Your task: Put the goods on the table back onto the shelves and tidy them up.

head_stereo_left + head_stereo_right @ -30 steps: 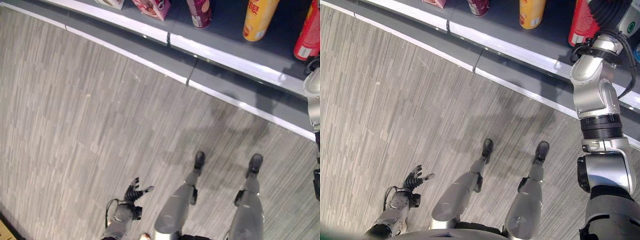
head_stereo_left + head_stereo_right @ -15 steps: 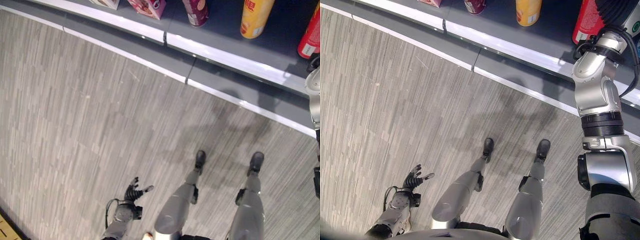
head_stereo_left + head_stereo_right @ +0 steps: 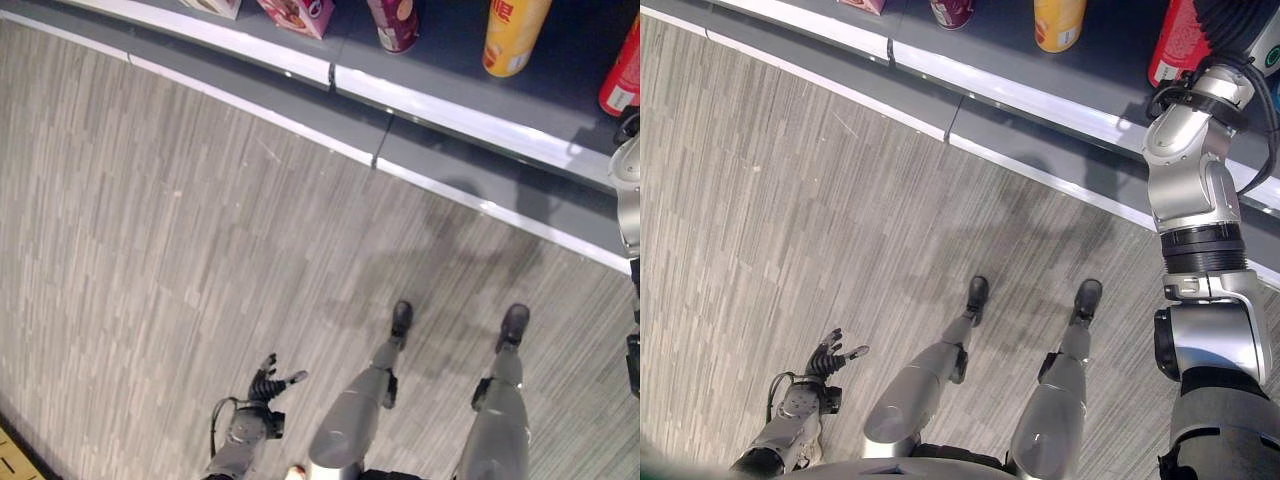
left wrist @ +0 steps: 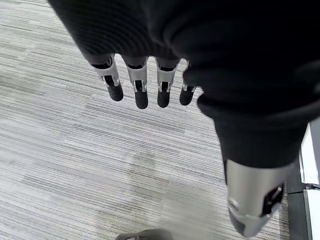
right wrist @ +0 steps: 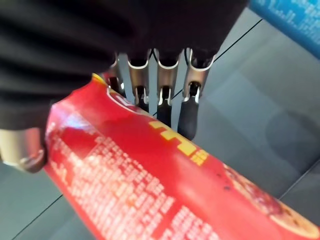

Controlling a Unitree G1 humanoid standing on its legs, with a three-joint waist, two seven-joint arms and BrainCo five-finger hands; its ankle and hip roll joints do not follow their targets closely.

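Note:
A red snack tube [image 5: 150, 190] lies across my right hand [image 5: 165, 97], its fingers behind it and the thumb on its near side. In the right eye view the same red tube [image 3: 1178, 45] stands on the dark grey shelf [image 3: 1040, 100] at the upper right, where my raised right arm ends in the dark wrist cover [image 3: 1230, 20]. My left hand [image 3: 268, 382] hangs low beside my body over the floor. Its fingers [image 4: 140, 87] are straight and hold nothing.
On the shelf stand a yellow tube [image 3: 510, 35], a maroon can [image 3: 395, 25] and a pink box [image 3: 300, 12], left of the red tube. A blue pack [image 5: 290, 20] is beside my right hand. A white strip [image 3: 450, 110] edges the shelf above the grey striped floor [image 3: 150, 220].
The whole picture has shifted slightly, so the camera moved. The right arm and red tube stay at the shelf, and the left hand hangs as before.

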